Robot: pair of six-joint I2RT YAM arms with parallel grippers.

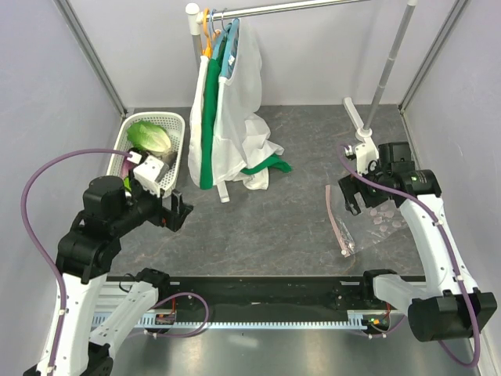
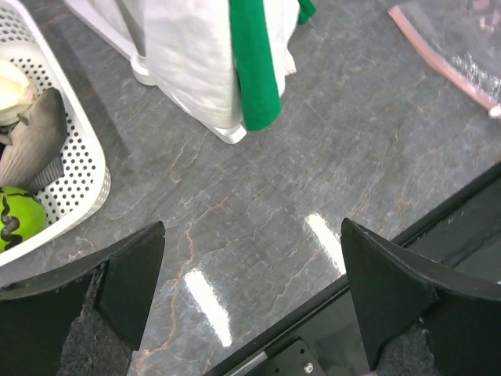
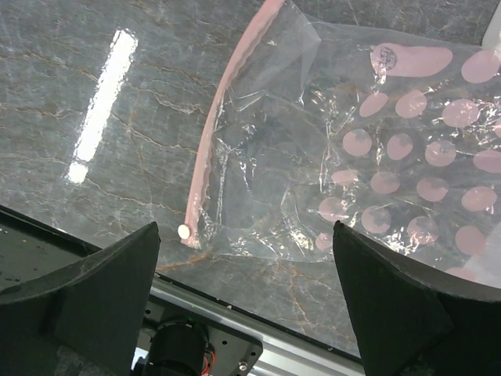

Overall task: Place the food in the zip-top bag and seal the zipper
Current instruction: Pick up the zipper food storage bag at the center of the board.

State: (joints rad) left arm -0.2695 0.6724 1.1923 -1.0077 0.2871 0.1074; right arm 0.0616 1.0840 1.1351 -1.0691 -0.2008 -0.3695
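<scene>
Right pincer (image 3: 246, 235) released above zip-top bag (image 3: 352, 180) (likely limp, slippery film) — best pinched at stiffer zipper (image 3: 214, 129); left pincer (image 2: 250, 243) released, empty.

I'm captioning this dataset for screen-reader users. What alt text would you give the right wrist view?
A clear zip-top bag with pink dots lies on the grey marbled table, nothing visible inside, its pale pink zipper running along its left edge. The right end effector is open and holds nothing, its two dark fingers framing the bottom corners.
</scene>
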